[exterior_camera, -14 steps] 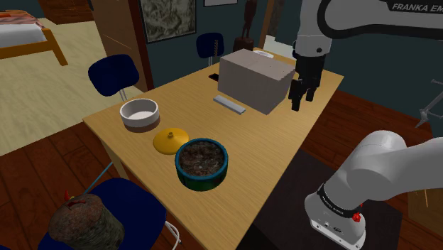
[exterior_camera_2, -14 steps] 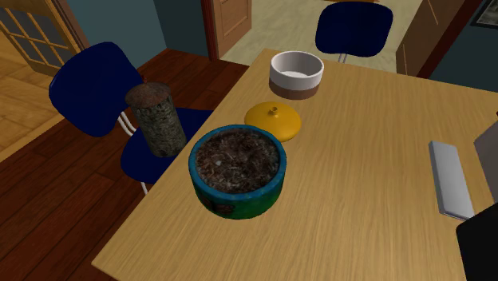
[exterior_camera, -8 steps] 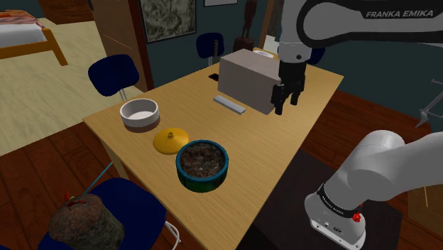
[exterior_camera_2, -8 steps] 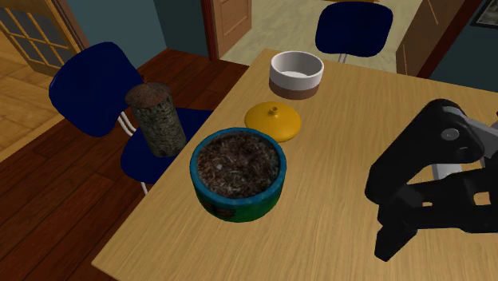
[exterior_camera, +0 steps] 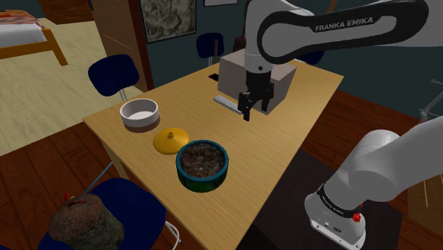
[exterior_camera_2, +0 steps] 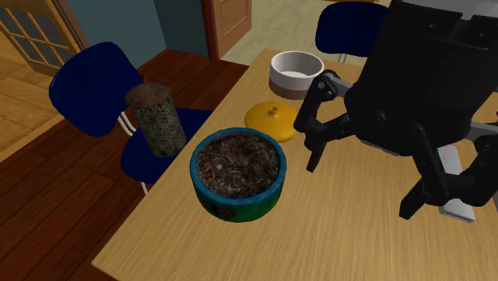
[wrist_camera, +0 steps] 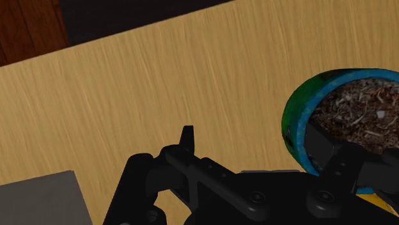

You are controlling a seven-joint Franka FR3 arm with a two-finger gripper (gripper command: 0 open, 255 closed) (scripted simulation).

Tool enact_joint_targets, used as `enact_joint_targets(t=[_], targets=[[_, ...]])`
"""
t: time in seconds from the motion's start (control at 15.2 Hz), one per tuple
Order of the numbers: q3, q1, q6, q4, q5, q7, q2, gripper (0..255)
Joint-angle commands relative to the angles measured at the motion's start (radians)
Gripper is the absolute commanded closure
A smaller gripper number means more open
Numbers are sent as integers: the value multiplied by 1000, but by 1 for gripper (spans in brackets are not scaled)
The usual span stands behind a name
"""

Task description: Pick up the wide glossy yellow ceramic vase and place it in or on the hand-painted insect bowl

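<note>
Yellow vase [exterior_camera: 171,140], a low glossy dome with a small knob on top, sits on the wooden table [exterior_camera: 284,145] between two bowls. On its far left in the shoulder view is a white bowl [exterior_camera: 139,122] with a brownish band round its base and a pale inside. On its near right, almost touching it, is the insect bowl [exterior_camera: 201,183], with a blue rim and green wall, filled to just under the rim with dark brown speckled matter.

The black gripper [exterior_camera: 255,111] hangs above the table with its fingers [exterior_camera_2: 311,156] spread wide apart, clasping nothing and touching nothing. In the wrist view, the insect bowl's rim lies partly hidden behind one finger.

The vase lies to the shoulder view's left of the fingers and nearer the table's front edge, apart from them. In the second exterior view one fingertip hangs just to the right of the vase.

Behind the gripper stands a grey box [exterior_camera: 231,74], with a flat grey slab [exterior_camera: 227,104] at its foot.
</note>
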Motion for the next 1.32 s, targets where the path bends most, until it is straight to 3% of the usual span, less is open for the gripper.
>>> enact_joint_targets(t=[0.0,0.66,1.25], targets=[[27,7,48,25,5,39,61,0],[126,36,209,263,-63,236,416,0],[144,111,241,597,-195,406,760,0]])
